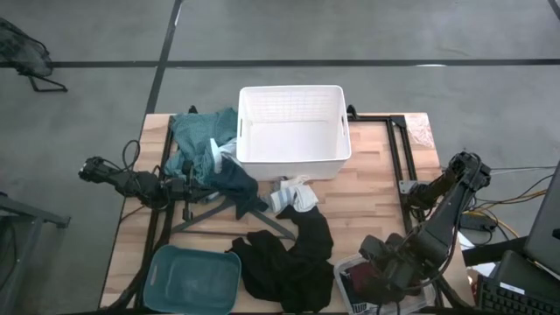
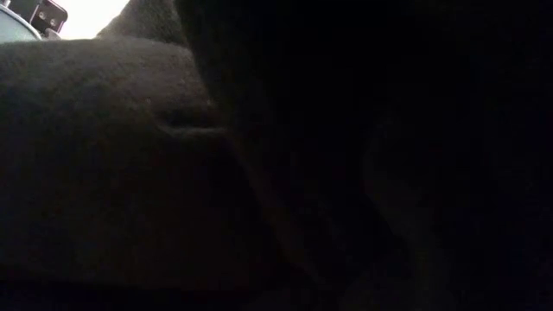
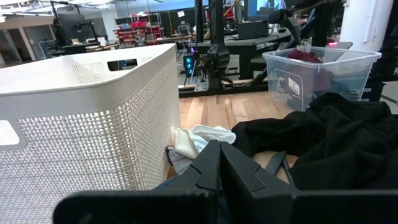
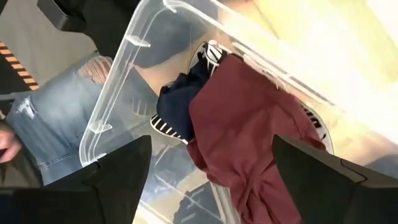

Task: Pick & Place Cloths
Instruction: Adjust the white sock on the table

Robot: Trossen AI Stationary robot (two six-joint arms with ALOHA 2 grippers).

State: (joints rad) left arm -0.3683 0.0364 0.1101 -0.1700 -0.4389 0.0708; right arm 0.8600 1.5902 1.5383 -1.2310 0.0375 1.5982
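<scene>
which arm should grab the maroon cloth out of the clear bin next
Right. The right pincer hangs open directly over the maroon cloth in the clear bin. The left pincer is across the table, by the teal cloth.

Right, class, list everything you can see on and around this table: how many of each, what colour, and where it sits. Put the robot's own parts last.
White perforated plastic laundry basket: one, white, far middle of the table.
Teal-green cloth: one, teal, left of the basket.
Navy cloth: one, dark blue, in front of the basket's left corner.
Small white cloth: one, white, just in front of the basket.
Black cloth: one, black, near middle of the table.
Teal plastic bin: one, teal, near-left corner.
Clear plastic bin: one, transparent, near right, under the right arm.
Maroon cloth: one, dark red, inside the clear bin.
Left end effector: one, dark, at the navy cloth.
Right end effector: one, dark, open over the clear bin.
</scene>
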